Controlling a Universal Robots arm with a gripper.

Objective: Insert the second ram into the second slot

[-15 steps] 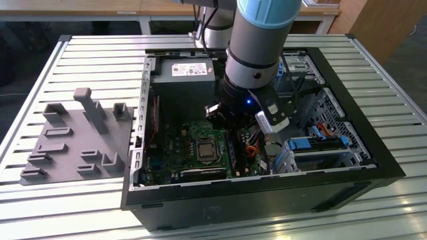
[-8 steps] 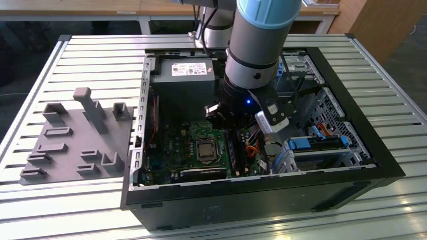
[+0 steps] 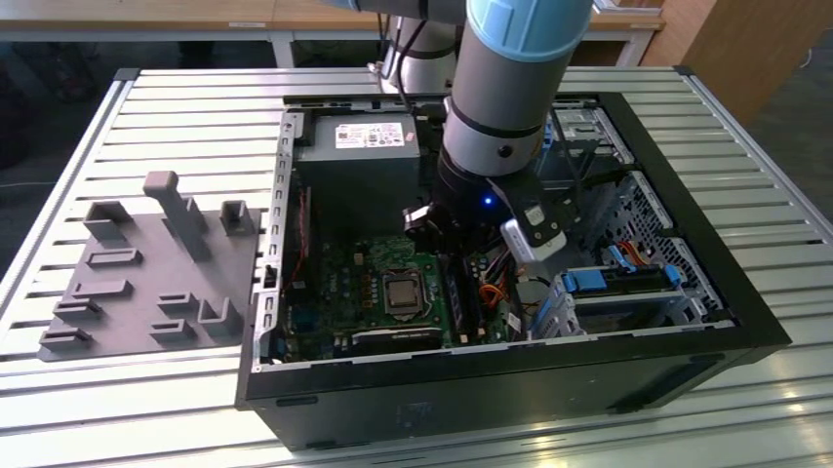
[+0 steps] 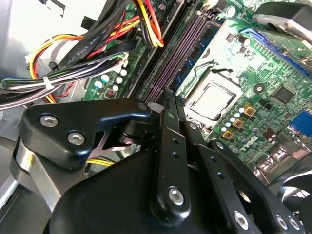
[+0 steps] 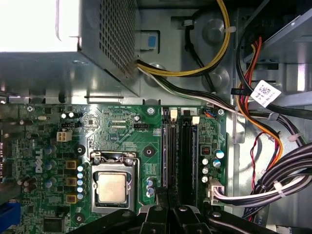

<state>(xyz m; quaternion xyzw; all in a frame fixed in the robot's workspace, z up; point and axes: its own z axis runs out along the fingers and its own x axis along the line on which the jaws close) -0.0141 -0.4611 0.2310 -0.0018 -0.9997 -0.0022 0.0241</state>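
The second ram is not something I can pick out; if held, it is hidden at the tips of the gripper point(image 4: 166, 100), whose fingers look drawn together directly above the black memory slots point(image 5: 180, 151). I judge square alignment and straight pressure matter here. Around them lie the glossy green motherboard point(image 5: 122, 126), the metal-capped processor point(image 5: 113, 187) and bundled cables point(image 4: 73, 73).
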